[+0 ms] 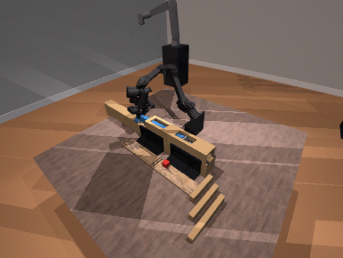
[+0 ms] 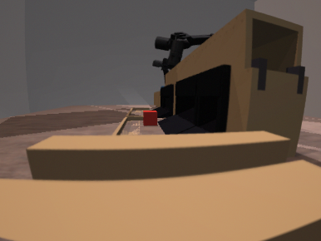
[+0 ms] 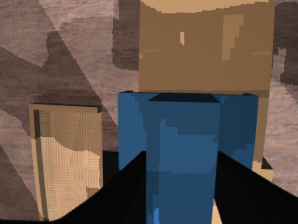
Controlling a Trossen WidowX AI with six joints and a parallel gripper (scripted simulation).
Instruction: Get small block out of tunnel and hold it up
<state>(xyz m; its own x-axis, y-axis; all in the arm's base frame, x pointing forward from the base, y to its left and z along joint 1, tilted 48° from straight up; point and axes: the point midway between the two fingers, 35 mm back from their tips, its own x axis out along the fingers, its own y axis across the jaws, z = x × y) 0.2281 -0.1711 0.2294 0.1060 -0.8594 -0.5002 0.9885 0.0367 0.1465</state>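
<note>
Grey walls meet a wood-plank floor, and a mottled brown mat point(image 1: 111, 200) covers the working area. On it stands the long wooden tunnel point(image 1: 205, 149) point(image 2: 239, 50), its side openings fitted with black panels and its top cut with windows showing blue parts inside. The arm's hand point(image 1: 141, 117) point(image 3: 180, 160) is lowered at the tunnel's far end as seen from the exterior camera. Its fingers are partly closed, one on either side of the blue handle point(image 1: 143, 118) point(image 3: 182, 135), and have hold of it. A wooden beam point(image 1: 119, 110) point(image 3: 205, 50) extends past that end.

The small red block point(image 1: 165, 163) point(image 2: 150, 118) is outside the tunnel, in the shallow tray point(image 1: 181, 183) point(image 2: 121, 125) point(image 3: 35, 165) alongside it (its underside cannot be inspected from these views). It is unheld and apart from the hand. Three loose rods point(image 1: 203, 201) point(image 2: 158, 159) lie near the tunnel's other end, side by side and apart from one another.
</note>
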